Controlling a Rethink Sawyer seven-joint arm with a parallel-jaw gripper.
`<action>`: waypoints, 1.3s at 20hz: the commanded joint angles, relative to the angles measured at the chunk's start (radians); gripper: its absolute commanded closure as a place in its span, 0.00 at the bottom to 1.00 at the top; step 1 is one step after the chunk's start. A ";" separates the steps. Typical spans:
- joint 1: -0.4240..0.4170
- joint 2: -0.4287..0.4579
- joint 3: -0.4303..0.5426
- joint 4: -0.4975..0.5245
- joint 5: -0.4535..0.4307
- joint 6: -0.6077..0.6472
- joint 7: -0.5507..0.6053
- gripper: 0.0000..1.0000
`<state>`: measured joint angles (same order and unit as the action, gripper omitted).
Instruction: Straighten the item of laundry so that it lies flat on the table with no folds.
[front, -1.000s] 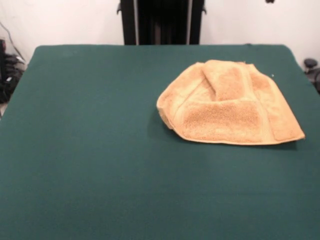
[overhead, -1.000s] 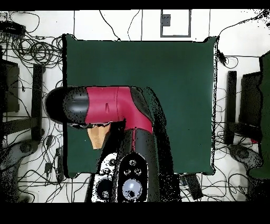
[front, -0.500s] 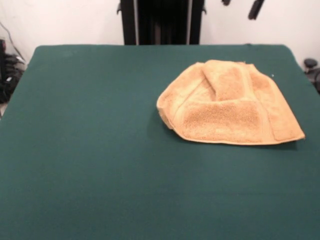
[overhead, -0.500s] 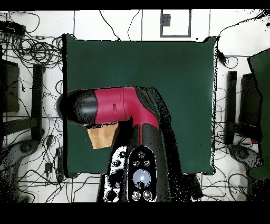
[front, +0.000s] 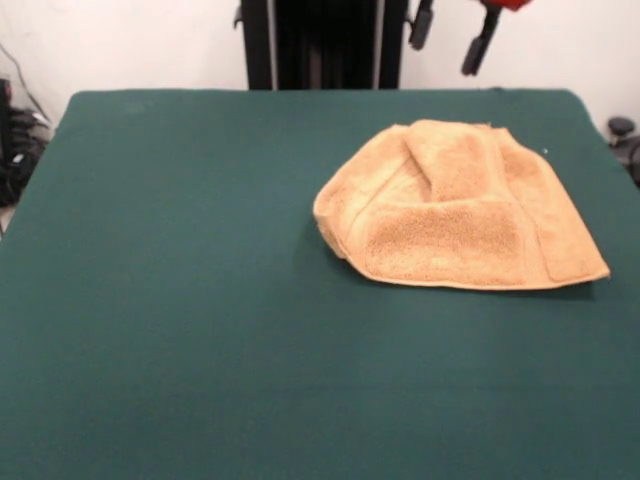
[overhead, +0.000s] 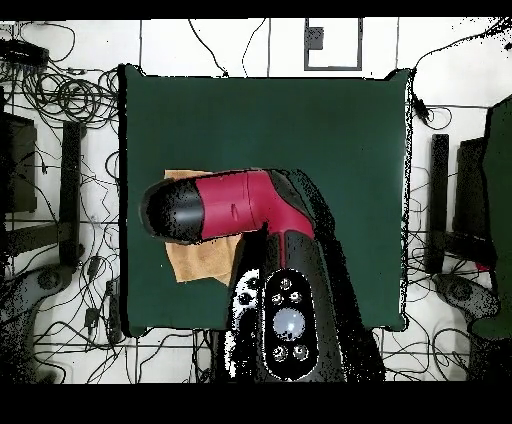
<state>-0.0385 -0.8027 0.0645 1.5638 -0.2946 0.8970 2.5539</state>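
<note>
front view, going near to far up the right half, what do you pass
bare table → towel → end effector hanging above the far edge, jaws apart

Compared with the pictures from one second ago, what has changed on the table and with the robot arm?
The red and black arm swung across above the golden tan terry-cloth towel, and its gripper came down into the front view's top edge, fingers apart. Nothing was grasped. The towel stayed folded in the same place on the dark green table.
</note>
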 joint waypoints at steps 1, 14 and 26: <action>-0.017 0.082 0.154 0.167 -0.078 -0.116 -0.262 0.00; -0.045 0.073 0.205 0.185 -0.188 -0.184 -0.234 1.00; -0.093 0.083 0.251 0.183 -0.261 -0.206 -0.244 1.00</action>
<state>-0.1153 -0.8016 0.2007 1.6463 -0.5040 0.7346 2.5539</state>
